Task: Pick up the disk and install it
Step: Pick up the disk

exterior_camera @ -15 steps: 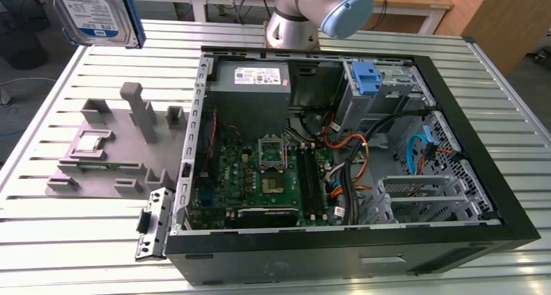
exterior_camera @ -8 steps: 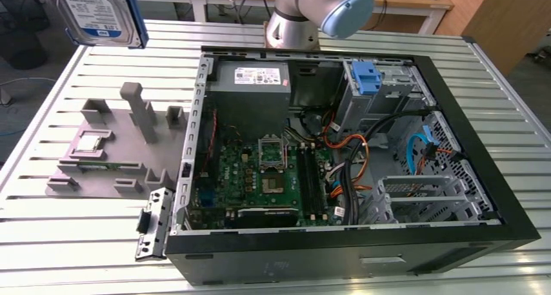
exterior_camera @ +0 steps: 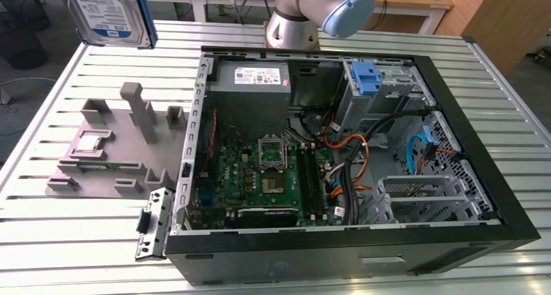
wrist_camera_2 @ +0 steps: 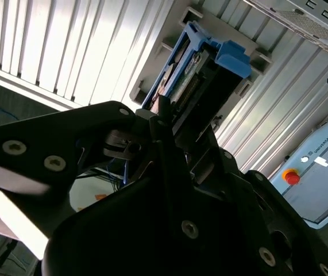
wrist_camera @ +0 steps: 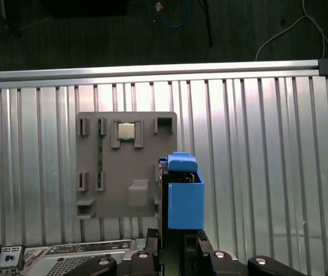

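The ribbed metal table [exterior_camera: 51, 243] carried an open computer case [exterior_camera: 284, 263] and a grey fixture [exterior_camera: 103, 169]. The gripper [wrist_camera_2: 172, 123] had its jaws clamped on the disk [exterior_camera: 108, 14], which was raised clear of the table.

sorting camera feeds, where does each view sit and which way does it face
exterior view: off-arm, high, looking down into the open computer case; arm behind it.
first wrist view: on the wrist, looking down past the gripper onto the grey fixture.
second wrist view: on the wrist, looking along the gripper's body.
shared: all show the disk.
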Motion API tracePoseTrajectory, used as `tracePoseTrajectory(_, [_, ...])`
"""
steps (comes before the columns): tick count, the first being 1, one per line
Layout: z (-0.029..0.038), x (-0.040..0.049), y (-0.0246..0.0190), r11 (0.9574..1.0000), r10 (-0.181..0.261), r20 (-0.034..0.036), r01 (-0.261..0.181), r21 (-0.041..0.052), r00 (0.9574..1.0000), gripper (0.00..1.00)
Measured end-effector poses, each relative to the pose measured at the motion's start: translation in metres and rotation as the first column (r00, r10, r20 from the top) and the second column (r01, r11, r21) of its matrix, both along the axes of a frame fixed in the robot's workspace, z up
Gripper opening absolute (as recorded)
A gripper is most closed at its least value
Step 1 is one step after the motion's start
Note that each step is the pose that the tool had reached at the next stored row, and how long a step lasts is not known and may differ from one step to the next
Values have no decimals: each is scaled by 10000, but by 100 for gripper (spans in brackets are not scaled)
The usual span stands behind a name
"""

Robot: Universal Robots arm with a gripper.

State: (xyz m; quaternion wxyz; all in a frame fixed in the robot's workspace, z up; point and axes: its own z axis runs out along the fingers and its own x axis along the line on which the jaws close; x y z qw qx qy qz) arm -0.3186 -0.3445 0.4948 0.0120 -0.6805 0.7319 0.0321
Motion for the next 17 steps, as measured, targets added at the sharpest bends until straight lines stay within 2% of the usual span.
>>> tracePoseTrajectory(10, [-1, 243, 0, 10000, 1, 1, -1, 2, 10000, 35])
tracePoseTrajectory(17, [-2, 282, 0, 10000, 0, 1, 0, 1, 10000, 35])
